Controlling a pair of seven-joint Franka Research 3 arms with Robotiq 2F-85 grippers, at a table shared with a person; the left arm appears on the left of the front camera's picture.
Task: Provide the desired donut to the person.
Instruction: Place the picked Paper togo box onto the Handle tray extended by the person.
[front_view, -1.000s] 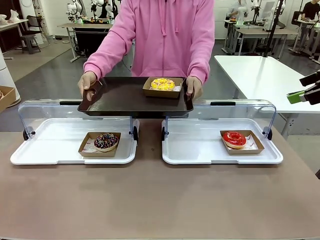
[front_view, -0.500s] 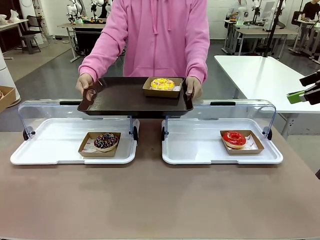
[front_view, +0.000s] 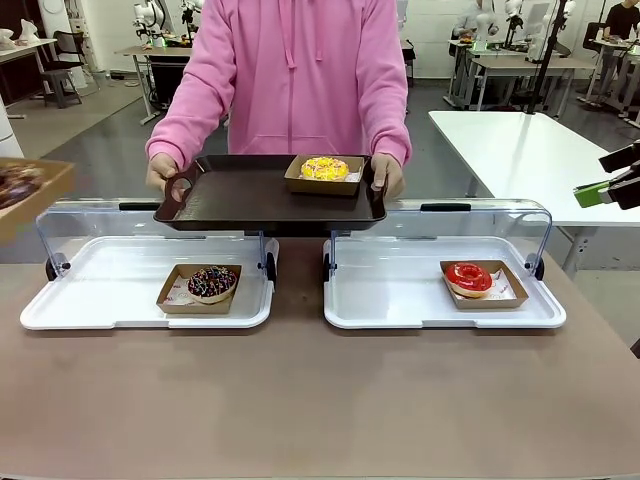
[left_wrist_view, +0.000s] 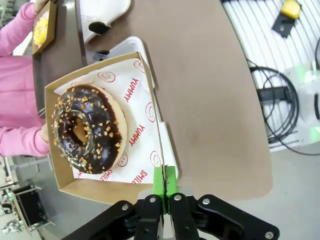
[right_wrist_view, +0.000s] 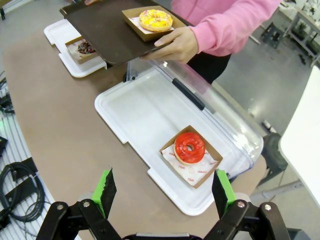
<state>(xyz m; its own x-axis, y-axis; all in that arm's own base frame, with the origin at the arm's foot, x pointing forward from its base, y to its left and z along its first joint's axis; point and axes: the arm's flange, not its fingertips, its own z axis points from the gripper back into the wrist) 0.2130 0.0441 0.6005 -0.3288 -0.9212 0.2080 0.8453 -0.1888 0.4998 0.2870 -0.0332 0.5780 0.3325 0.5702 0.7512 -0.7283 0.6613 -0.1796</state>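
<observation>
My left gripper (left_wrist_view: 164, 180) is shut on the rim of a cardboard tray (left_wrist_view: 145, 165) that carries a chocolate donut with nut crumbs (left_wrist_view: 87, 129). That tray (front_view: 30, 195) pokes in at the left edge of the front view, held in the air. The person (front_view: 295, 70) in a pink hoodie stands at the far side and holds a dark serving tray (front_view: 250, 190) in both hands. On it sits a yellow donut (front_view: 325, 168) in its own cardboard tray. My right gripper (right_wrist_view: 164, 187) hangs open above the table's right end, tilted toward a red donut (right_wrist_view: 189, 147).
Two white lidded display trays lie side by side. The left one (front_view: 100, 290) holds a chocolate sprinkle donut (front_view: 212, 284); the right one (front_view: 400, 295) holds the red donut (front_view: 468, 278). Their clear lids (front_view: 480, 220) stand open at the back. The brown tabletop (front_view: 320, 400) spreads in front.
The held cardboard tray with the chocolate donut has risen and come further into the front view from the left. The person has shifted slightly to the left. The right gripper has not moved.
</observation>
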